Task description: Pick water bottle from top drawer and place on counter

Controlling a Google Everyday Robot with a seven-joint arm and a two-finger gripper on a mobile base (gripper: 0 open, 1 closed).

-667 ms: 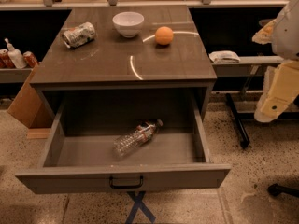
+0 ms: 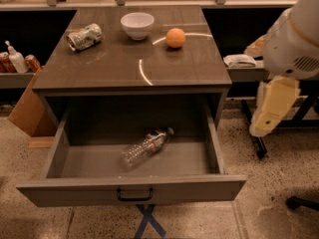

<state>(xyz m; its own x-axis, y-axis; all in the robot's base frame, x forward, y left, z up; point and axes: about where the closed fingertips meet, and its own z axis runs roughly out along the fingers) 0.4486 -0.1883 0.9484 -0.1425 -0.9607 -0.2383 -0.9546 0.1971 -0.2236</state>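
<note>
The water bottle (image 2: 145, 147) is clear and ribbed with a dark cap. It lies on its side in the middle of the open top drawer (image 2: 132, 190), cap pointing to the back right. The drawer is pulled fully out below the counter (image 2: 124, 71). My gripper (image 2: 269, 111) hangs at the right edge of the view, to the right of the drawer and well apart from the bottle. It shows as a pale part below the white arm (image 2: 294, 39). It holds nothing that I can see.
On the counter stand a crushed silver can (image 2: 84, 37), a white bowl (image 2: 137, 24) and an orange (image 2: 175, 37). Side shelves flank the counter, with bottles on the left one (image 2: 15, 61). A cardboard box (image 2: 27, 111) leans at the left. Chair legs (image 2: 299, 203) are at the right.
My arm and gripper have moved a little left and down, further into view. The bottle and the drawer have not moved.
</note>
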